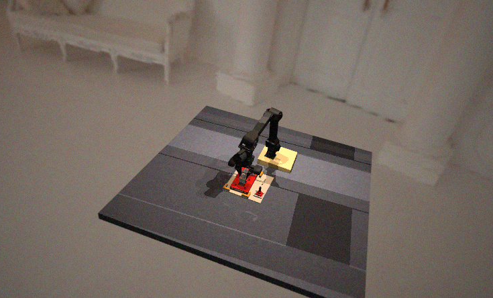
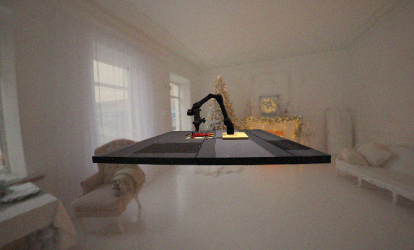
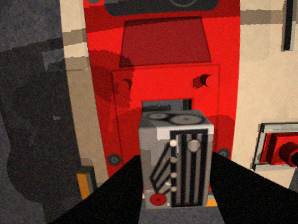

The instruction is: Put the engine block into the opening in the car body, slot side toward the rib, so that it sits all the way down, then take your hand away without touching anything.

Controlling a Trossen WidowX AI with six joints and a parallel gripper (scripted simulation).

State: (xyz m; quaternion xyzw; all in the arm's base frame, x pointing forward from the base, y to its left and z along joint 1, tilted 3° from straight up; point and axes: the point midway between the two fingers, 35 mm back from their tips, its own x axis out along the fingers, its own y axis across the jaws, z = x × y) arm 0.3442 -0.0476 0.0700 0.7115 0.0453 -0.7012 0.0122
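The red car body (image 3: 107, 43) (image 1: 236, 182) (image 2: 202, 134) lies flat on a cream base plate (image 3: 256, 76) (image 1: 254, 196). Its square opening (image 3: 166, 86) is in the middle, with a small dark rib at the right wall. My gripper (image 3: 174, 160) (image 1: 244, 176) (image 2: 197, 129) is shut on the grey engine block (image 3: 176, 156) (image 1: 243, 180), which shows dark slots and a red dot on its near face. The block stands upright at the near part of the opening. How deep it sits I cannot tell.
A small red and black part (image 3: 282, 152) (image 1: 259, 191) sits on the base plate right of the car body. Orange corner marks (image 3: 83, 184) edge the plate. The arm's base stands on a yellow pad (image 1: 286, 162) (image 2: 237, 135) behind.
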